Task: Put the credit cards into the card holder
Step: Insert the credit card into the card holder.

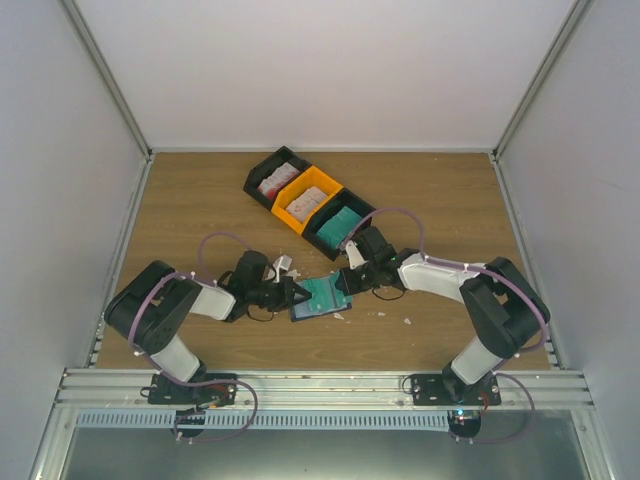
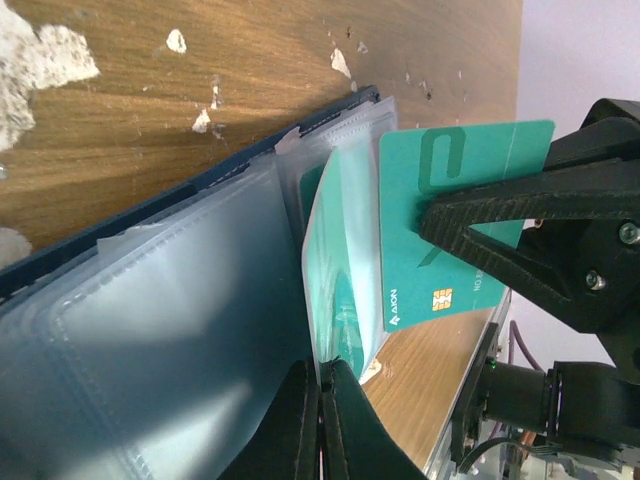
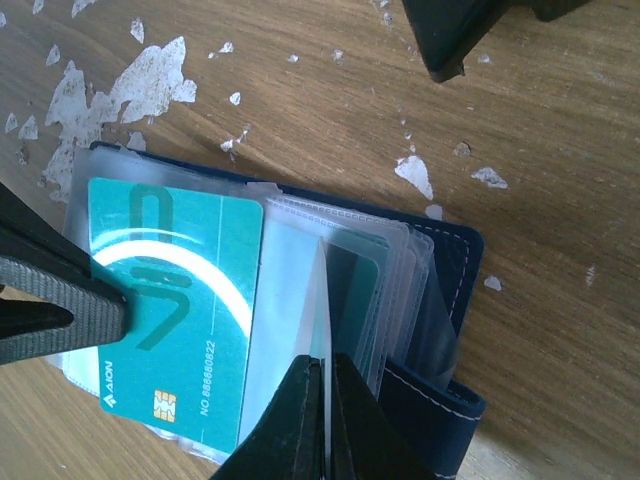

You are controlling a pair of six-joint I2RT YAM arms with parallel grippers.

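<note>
The navy card holder [image 1: 316, 303] lies open on the table between both arms, its clear sleeves fanned out [image 3: 400, 270]. My left gripper [image 2: 322, 385] is shut on the edge of one clear sleeve [image 2: 318, 250] that has a teal card [image 3: 190, 290] inside. My right gripper [image 3: 326, 375] is shut on another teal credit card [image 2: 440, 170], which it holds upright at the sleeve's mouth. This card is edge-on in the right wrist view. More cards sit in the bins: teal ones [image 1: 340, 226] and white-and-red ones [image 1: 274, 183].
Three bins stand in a diagonal row at the back: black [image 1: 262, 170], orange [image 1: 322, 182], black [image 1: 357, 211]. White scraps [image 1: 283, 265] lie on the wood beside the holder and to its right [image 1: 405, 322]. White walls enclose the table.
</note>
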